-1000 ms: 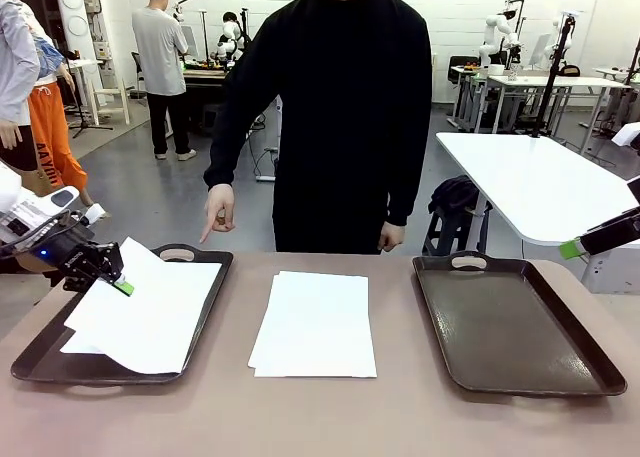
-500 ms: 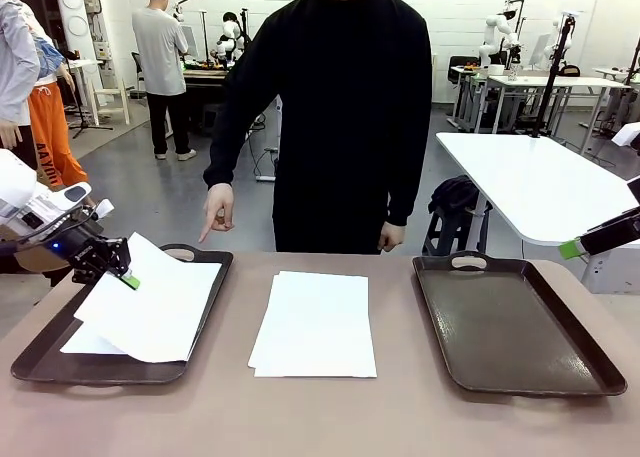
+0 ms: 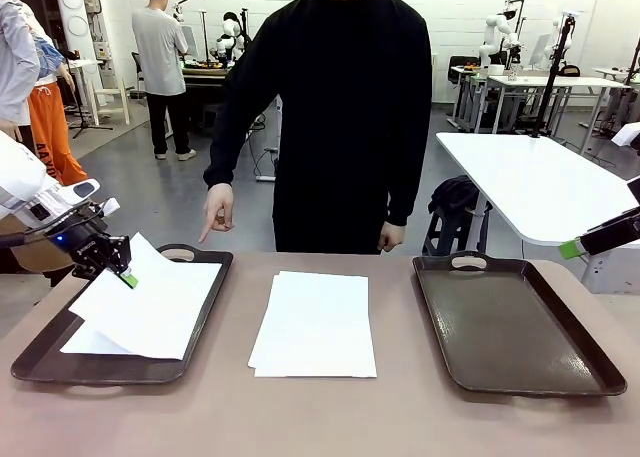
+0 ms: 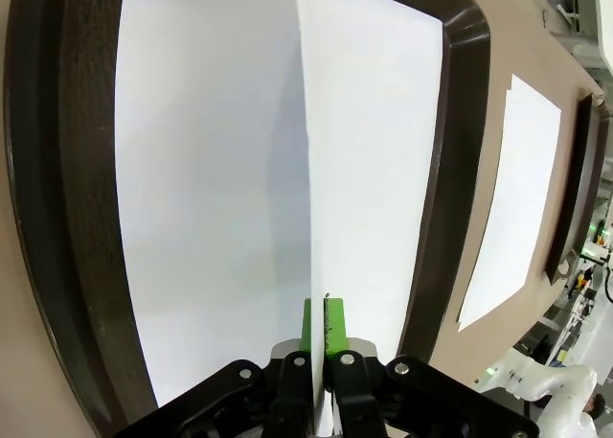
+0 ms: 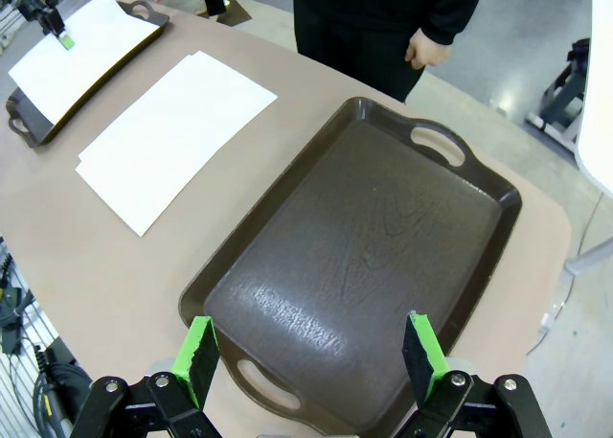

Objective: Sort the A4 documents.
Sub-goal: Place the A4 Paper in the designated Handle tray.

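Observation:
My left gripper (image 3: 126,275) is shut on the edge of a white A4 sheet (image 3: 145,302), holding it tilted over the left brown tray (image 3: 40,355). Another sheet (image 3: 85,342) lies flat in that tray beneath it. In the left wrist view the held sheet (image 4: 374,160) runs edge-on from between the green pads (image 4: 308,325), above the sheet in the tray (image 4: 211,189). A stack of A4 documents (image 3: 314,322) lies on the table's middle. My right gripper (image 5: 311,357) is open, hovering above the empty right tray (image 5: 364,256). The person's hand (image 3: 218,209) points down toward the left tray.
The person in black stands at the table's far edge, the other hand (image 3: 391,237) hanging near the right tray (image 3: 510,322). A white table (image 3: 540,182) stands behind at the right. The stack also lies between the trays in the right wrist view (image 5: 172,136).
My left gripper has moved slightly with the sheet; the sheet's free end has settled lower over the tray. The right arm and the person's hand have stayed still.

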`<state>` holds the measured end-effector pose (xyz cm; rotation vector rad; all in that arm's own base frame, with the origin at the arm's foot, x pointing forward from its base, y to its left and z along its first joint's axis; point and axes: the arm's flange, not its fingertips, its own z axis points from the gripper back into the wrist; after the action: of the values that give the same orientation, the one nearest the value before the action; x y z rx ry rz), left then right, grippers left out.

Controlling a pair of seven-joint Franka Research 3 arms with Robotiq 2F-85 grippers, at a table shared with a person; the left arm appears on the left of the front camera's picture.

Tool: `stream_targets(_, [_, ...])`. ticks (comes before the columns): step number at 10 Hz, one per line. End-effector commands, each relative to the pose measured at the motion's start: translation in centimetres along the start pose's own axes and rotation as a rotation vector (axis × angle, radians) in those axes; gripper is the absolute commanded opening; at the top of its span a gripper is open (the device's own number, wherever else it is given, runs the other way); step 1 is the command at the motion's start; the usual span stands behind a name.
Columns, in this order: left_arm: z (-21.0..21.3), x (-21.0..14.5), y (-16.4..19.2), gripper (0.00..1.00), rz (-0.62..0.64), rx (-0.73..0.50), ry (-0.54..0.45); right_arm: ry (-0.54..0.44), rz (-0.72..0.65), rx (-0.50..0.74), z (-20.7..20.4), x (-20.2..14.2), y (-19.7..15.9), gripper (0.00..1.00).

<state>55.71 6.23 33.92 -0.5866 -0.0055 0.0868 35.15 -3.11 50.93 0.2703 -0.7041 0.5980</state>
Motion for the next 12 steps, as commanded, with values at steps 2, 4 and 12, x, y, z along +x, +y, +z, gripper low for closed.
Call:
stream_targets(2, [0.6, 0.5, -0.2, 0.13, 0.027, 0.021, 0.027, -0.007, -0.005, 0.019, -0.2, -0.1, -0.1, 1.0])
stream_targets(4, [0.6, 0.4, 0.0, 0.33, 0.021, 0.032, 0.037, -0.007, -0.005, 0.019, -0.2, -0.1, -0.1, 1.0])
stream_targets(12, [1.5, 0.2, -0.6, 1.0, 0.047, 0.183, 0.033, -0.007, -0.005, 0.019, -0.2, -0.1, -0.1, 1.0])
